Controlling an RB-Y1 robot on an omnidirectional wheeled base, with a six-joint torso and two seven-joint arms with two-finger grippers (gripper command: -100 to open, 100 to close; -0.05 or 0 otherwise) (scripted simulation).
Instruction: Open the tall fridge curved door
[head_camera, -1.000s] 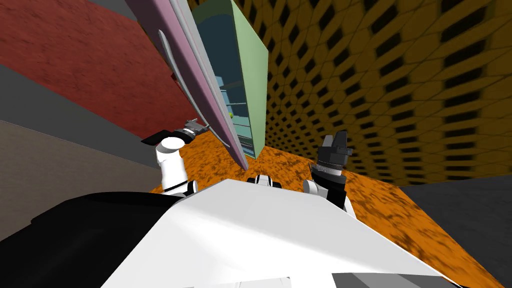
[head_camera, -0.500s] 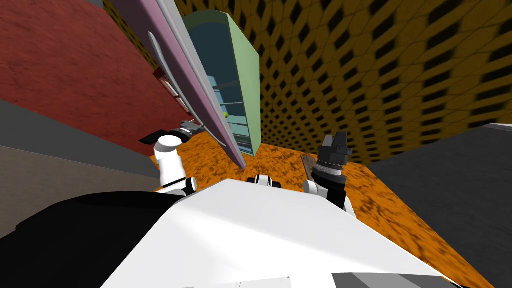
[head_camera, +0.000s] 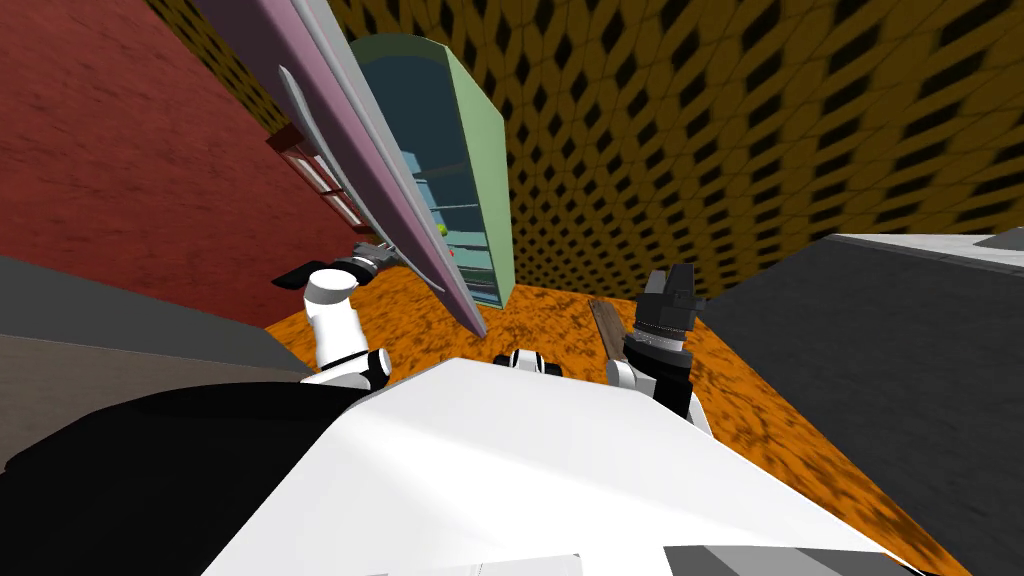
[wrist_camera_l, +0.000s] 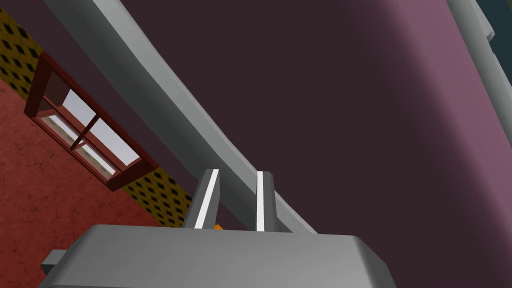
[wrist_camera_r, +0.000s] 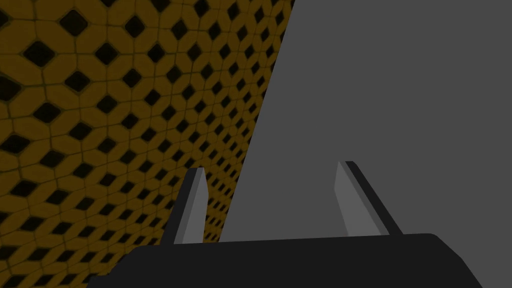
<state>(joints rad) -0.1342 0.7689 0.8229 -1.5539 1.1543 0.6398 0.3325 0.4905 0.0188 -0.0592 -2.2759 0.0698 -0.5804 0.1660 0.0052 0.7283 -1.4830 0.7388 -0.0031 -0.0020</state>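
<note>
Pull step in hand: left gripper (wrist_camera_l: 235, 202) clamped on the grey handle (wrist_camera_l: 150, 100) near its lower end. The mauve door (wrist_camera_l: 350, 125) sits just behind it, already well clear of the green fridge (head_camera: 480, 180). Next: pull along the hinge arc, grip firm. Right gripper (wrist_camera_r: 272, 200) idle, fingers apart.

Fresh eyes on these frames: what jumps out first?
The tall mauve fridge door, standing partly open ahead on my left, with the left gripper shut on its curved grey handle. Behind it the green fridge body shows shelves inside. The right gripper is open and idle at my right.
</note>
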